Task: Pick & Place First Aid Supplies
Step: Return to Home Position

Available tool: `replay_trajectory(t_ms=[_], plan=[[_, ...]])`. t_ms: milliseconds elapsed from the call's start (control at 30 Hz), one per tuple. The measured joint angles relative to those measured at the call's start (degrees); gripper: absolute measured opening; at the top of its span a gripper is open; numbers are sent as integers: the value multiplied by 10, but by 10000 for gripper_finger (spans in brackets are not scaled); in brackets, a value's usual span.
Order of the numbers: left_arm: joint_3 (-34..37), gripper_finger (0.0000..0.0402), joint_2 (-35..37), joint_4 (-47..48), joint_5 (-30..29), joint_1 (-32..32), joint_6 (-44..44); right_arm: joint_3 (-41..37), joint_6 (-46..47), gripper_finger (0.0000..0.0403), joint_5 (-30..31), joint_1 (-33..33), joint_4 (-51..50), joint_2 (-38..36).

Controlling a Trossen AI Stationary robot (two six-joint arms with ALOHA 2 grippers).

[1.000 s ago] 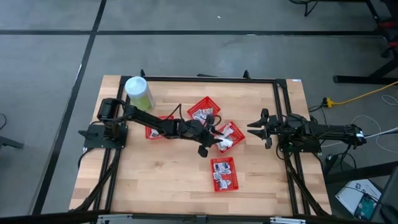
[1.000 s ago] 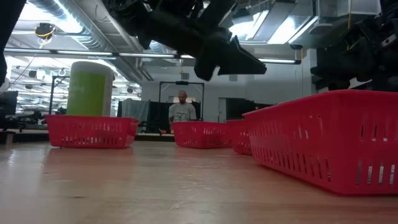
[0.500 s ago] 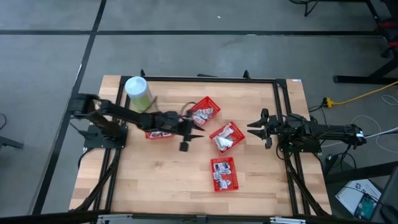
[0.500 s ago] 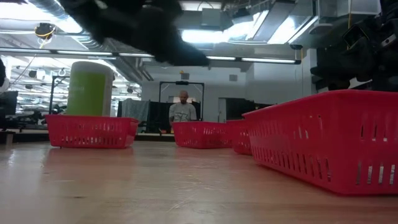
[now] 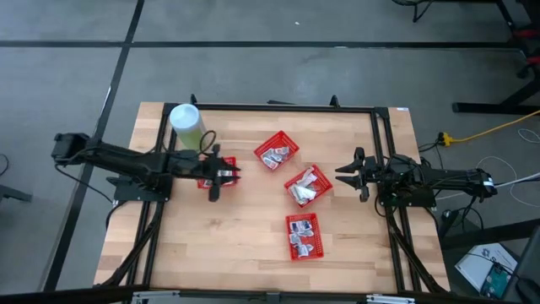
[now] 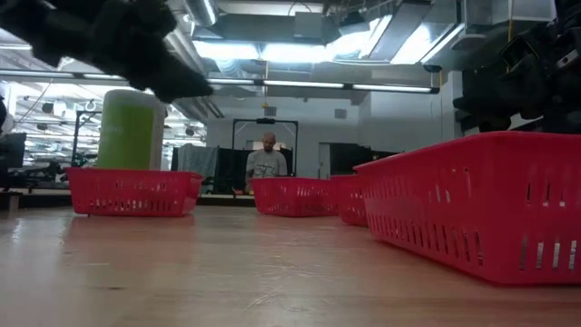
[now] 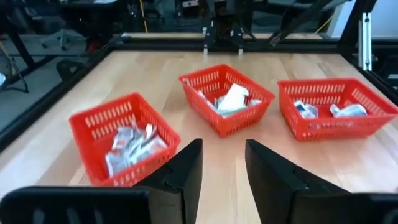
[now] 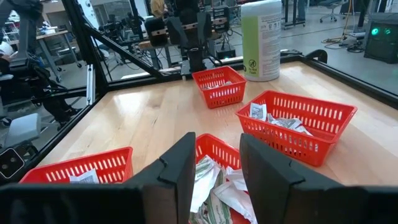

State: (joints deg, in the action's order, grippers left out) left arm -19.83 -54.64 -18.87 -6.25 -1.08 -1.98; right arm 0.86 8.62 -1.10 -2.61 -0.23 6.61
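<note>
The first aid supplies, small white-grey packets, lie in red mesh baskets: a far one, a middle one and a near one. A fourth basket sits at the left, partly hidden under my left gripper. The left wrist view shows that gripper open with nothing between its fingers, looking at packets in three baskets. My right gripper waits at the table's right side, open and holding nothing, pointing at the middle basket.
A tall pale-green canister with a white lid stands at the far left, just behind the left basket. A black frame runs along the table's edges. A person stands in the room beyond. Bare wood lies at the near left.
My left gripper has drawn back quickly toward the table's left edge, from beside the middle basket to above the left basket, rolling about its own axis as it went. The baskets and packets have stayed in place.
</note>
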Motion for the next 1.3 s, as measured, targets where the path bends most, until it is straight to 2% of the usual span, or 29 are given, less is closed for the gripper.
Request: replay_trajectory(t_ms=[200,633,900,1167,1300], plan=[[43,118,95,51,-1,0,-9,0,0,126,0,0,0,0],[158,117,241,33,-1,0,-18,0,1,126,0,0,0,0],[163,114,301,100,1,-1,10,0,0,126,0,0,0,0],[174,114,370,112,1,-32,46,0,0,126,0,0,0,0],[194,112,403,116,-32,-51,33,0,1,126,0,0,0,0]])
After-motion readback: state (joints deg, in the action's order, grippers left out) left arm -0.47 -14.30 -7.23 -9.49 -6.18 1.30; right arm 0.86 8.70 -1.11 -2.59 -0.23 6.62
